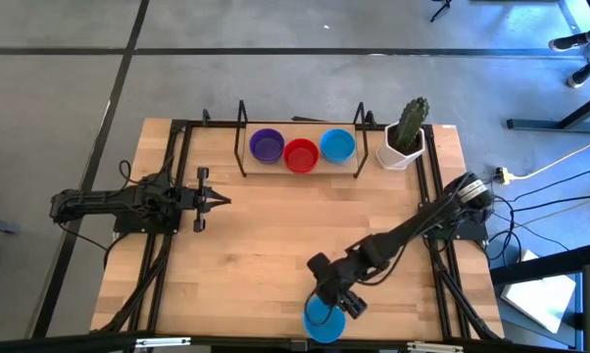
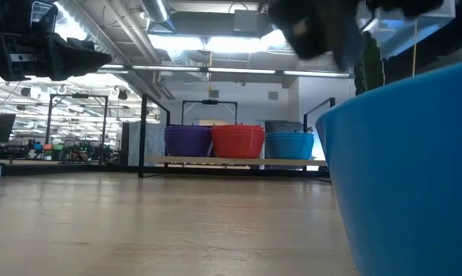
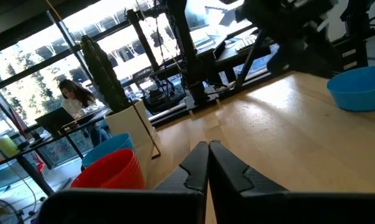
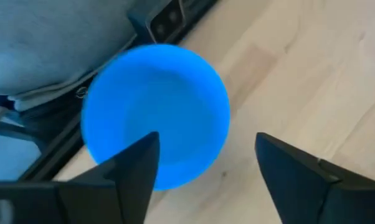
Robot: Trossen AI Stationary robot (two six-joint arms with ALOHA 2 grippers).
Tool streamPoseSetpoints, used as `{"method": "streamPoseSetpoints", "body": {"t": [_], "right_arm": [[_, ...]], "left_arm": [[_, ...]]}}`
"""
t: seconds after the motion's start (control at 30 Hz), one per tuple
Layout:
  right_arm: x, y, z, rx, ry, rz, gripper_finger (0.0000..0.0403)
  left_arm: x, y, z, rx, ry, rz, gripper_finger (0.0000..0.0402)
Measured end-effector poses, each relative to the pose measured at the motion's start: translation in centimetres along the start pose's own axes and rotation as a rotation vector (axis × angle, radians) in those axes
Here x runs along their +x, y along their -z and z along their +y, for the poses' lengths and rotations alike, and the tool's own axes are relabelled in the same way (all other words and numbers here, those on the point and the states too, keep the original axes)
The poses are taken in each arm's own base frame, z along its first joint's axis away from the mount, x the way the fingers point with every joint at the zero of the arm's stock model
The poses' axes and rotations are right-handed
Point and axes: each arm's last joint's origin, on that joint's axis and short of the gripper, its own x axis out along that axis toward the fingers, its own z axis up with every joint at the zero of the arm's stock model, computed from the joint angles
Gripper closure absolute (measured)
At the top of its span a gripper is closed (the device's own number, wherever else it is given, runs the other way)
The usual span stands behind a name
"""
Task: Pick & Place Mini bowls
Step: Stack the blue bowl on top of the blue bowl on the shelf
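A light blue mini bowl (image 1: 323, 321) stands upright on its base at the table's near edge, close to the low view (image 2: 404, 169). My right gripper (image 1: 334, 297) is open just above it. In the right wrist view (image 4: 206, 144) one finger is over the bowl's hollow (image 4: 156, 121) and the other is over the bare table outside its rim. Purple (image 1: 267, 145), red (image 1: 301, 155) and light blue (image 1: 337, 146) bowl stacks stand on a rack at the far side. My left gripper (image 1: 222, 200) is shut and empty at the table's left (image 3: 208, 148).
A white pot with a green cactus (image 1: 405, 137) stands at the far right, beside the rack's black wire frame (image 1: 242, 127). Black rails (image 1: 168, 226) run along the table's left and right sides. A person sits at a laptop in the room beyond (image 3: 75, 99).
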Motion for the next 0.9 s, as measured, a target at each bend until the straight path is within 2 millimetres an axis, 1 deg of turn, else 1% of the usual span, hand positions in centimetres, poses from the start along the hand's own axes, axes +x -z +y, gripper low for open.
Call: {"method": "streamPoseSetpoints", "body": {"t": [0.1,0.2,0.27,0.57,0.7,0.9], "right_arm": [[1.3,0.7,-0.5,0.016,0.003,0.042,0.012],[2.0,1.0,-1.2,0.033,0.009,0.053,0.0114],[2.4,1.3,-1.8,0.047,-0.003,0.06,0.0114],[4.4,2.7,-4.1,0.127,-0.188,0.064,0.0127],[4.9,3.1,-4.6,0.136,-0.227,0.064,0.0128],[4.7,3.9,-5.4,0.155,-0.203,0.112,0.0128]], "left_arm": [[0.0,0.0,0.0,0.0,0.0,0.0,0.0397],[0.0,0.0,0.0,0.0,0.0,0.0,0.0395],[0.0,0.0,0.0,0.0,0.0,0.0,0.0394],[0.0,0.1,0.0,0.0,0.005,0.012,0.0399],[0.0,0.1,-0.1,0.001,0.006,0.014,0.0397],[0.0,0.1,-0.1,0.001,0.006,0.014,0.0395]]}}
